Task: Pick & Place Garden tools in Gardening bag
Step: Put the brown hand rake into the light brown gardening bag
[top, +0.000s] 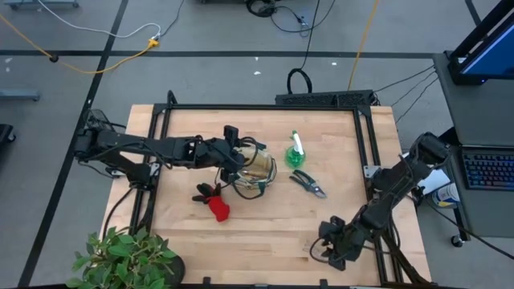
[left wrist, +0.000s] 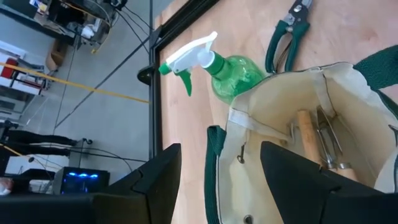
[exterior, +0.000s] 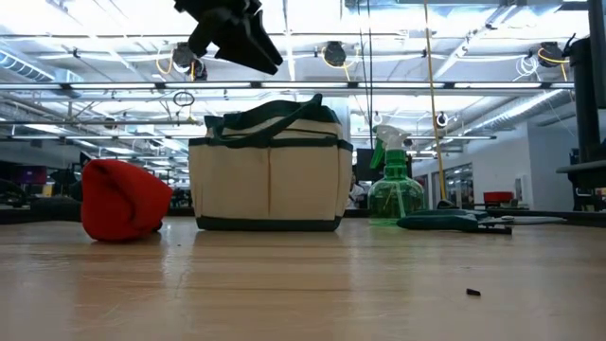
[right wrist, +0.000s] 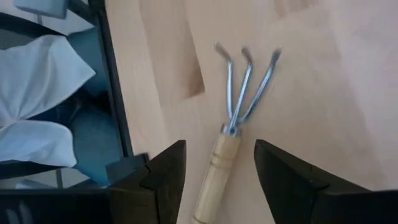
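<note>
The beige gardening bag (top: 259,168) with its green rim stands on its base at mid-table, and wooden-handled tools (left wrist: 311,140) lie inside it. My left gripper (left wrist: 221,149) hangs open just above the bag's left rim (top: 235,150), touching nothing. The green spray bottle (top: 295,150) stands upright beside the bag. The pruning shears (top: 308,184) and the red-and-black glove (top: 215,205) lie flat on the table. Near the table's near right corner, my right gripper (right wrist: 219,146) is open over a wooden-handled fork (right wrist: 239,87). Its fingers stand on either side of the fork's handle (right wrist: 214,168), apart from it.
A leafy potted plant (top: 120,258) stands at the near left corner. A black frame rail (top: 365,152) runs along the table's right edge, close to my right arm. Bare wood (top: 265,233) lies between the glove and the right gripper.
</note>
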Controlling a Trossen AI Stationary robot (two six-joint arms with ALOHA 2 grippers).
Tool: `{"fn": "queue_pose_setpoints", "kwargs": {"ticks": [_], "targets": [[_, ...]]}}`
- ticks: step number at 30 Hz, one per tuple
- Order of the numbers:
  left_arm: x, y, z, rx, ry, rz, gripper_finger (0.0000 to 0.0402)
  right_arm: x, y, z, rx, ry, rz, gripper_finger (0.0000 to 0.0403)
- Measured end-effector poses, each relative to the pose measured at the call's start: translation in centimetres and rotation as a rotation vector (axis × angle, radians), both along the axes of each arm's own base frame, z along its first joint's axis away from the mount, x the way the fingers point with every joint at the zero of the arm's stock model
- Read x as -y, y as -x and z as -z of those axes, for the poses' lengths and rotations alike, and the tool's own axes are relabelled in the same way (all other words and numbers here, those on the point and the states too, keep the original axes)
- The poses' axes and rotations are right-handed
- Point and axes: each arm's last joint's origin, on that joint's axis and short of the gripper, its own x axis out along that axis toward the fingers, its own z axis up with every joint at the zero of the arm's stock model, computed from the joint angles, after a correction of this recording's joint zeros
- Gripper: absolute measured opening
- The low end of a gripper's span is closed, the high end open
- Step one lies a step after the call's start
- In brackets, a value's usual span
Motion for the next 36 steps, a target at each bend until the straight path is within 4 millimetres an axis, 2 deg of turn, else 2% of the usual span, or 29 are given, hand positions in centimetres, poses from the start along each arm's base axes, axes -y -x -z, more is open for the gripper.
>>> {"fn": "queue_pose_setpoints", "kwargs": {"ticks": [7, 14, 23, 30, 36], "targets": [[0.0, -0.1, -0.1, 0.01, 0.001, 0.0, 0.0225, -1.3, -0.3, 1.5, -0.042, -0.061, -0.012, 0.0181], [0.0, -0.1, -0.1, 0.025, 0.018, -0.01, 0.0225, -1.0, -0.1, 2.8, -0.087, 0.038, -0.053, 0.018], [0.0, -0.1, -0.2, 0.034, 0.031, -0.018, 0.0225, -1.7, -0.7, 4.3, -0.079, 0.053, -0.059, 0.018], [0.0, -0.1, -0.2, 0.035, 0.035, -0.02, 0.0225, -1.8, -0.5, 4.7, -0.013, 0.145, -0.116, 0.0179], [0.0, -0.1, -0.2, 0.036, 0.036, -0.021, 0.0225, -1.5, -0.4, 4.9, 0.007, 0.221, -0.173, 0.0137]]}}
